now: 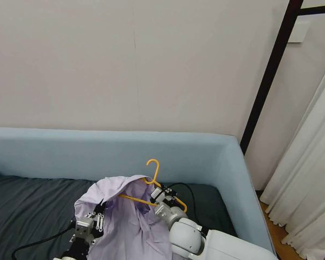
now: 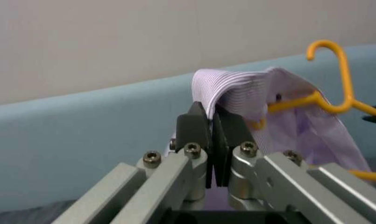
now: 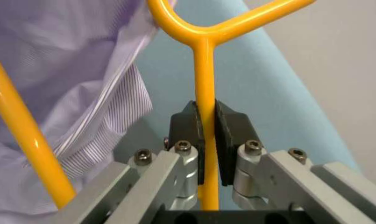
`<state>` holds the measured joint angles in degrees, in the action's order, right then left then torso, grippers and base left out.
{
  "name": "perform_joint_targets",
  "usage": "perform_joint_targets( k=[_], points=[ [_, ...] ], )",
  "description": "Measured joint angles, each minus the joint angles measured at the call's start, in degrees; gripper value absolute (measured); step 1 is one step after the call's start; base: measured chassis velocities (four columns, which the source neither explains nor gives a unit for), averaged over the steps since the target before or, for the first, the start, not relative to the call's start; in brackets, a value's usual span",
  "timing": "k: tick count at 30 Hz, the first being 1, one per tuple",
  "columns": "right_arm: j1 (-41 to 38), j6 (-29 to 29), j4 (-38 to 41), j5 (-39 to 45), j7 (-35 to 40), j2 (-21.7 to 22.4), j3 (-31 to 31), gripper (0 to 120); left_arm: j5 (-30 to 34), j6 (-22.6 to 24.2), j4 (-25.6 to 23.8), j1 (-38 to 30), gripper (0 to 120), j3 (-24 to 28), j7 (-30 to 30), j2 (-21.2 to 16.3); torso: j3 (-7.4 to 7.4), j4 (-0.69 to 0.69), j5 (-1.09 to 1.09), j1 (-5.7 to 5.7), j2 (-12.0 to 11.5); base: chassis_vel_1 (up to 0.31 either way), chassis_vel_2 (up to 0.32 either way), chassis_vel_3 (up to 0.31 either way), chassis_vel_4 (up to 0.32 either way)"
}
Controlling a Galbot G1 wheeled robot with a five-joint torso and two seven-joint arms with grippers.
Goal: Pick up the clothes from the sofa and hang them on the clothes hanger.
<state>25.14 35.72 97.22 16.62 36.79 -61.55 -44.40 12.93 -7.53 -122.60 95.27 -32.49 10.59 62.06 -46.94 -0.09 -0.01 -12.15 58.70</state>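
Note:
A lilac striped shirt hangs draped over a yellow hanger above the sofa seat. My left gripper is shut on the shirt's fabric near the collar, on the garment's left side; its pads pinch the cloth. My right gripper is shut on the yellow hanger's bar, with the hook rising above it. The shirt covers one hanger arm.
The light blue sofa has a dark grey seat and a right armrest. A black rack pole stands at the right by white curtains. A plain wall lies behind.

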Motion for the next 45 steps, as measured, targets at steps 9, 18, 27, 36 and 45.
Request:
perform_joint_targets(
  k=[9,18,27,36,45],
  points=[
    [-0.74,-1.86,-2.51,-5.89,0.34,0.09,0.02,5,1.87,0.87,-3.15,0.73,0,0.72,-1.15,-1.03,0.00,0.00,0.01,0.00,0.00,0.000,0.000,0.000,0.000],
    [-1.55,-2.49,-5.62,-5.71,6.04,-3.37,-2.40,5,2.09,0.31,-0.37,-1.83,0,6.29,-3.14,1.85,0.00,0.01,0.00,0.00,0.00,0.000,0.000,0.000,0.000],
    [-0.91,-9.69,-11.92,-17.85,8.39,-5.81,-3.07,5,5.01,0.48,1.84,-5.44,0,5.85,-2.40,2.60,0.00,0.01,-0.01,0.00,0.00,0.000,0.000,0.000,0.000],
    [1.63,-13.59,-17.98,-30.12,8.70,-6.11,-2.05,5,7.34,2.05,1.13,-7.50,0,4.34,-0.68,1.00,0.00,0.00,0.00,0.00,0.00,0.000,0.000,0.000,0.000],
    [2.78,-13.93,-19.13,-34.13,8.62,-5.46,-0.95,5,6.66,3.13,0.54,-7.36,0,6.07,-0.13,1.45,0.00,0.00,0.00,0.00,0.00,0.000,0.000,0.000,0.000]
  ],
)
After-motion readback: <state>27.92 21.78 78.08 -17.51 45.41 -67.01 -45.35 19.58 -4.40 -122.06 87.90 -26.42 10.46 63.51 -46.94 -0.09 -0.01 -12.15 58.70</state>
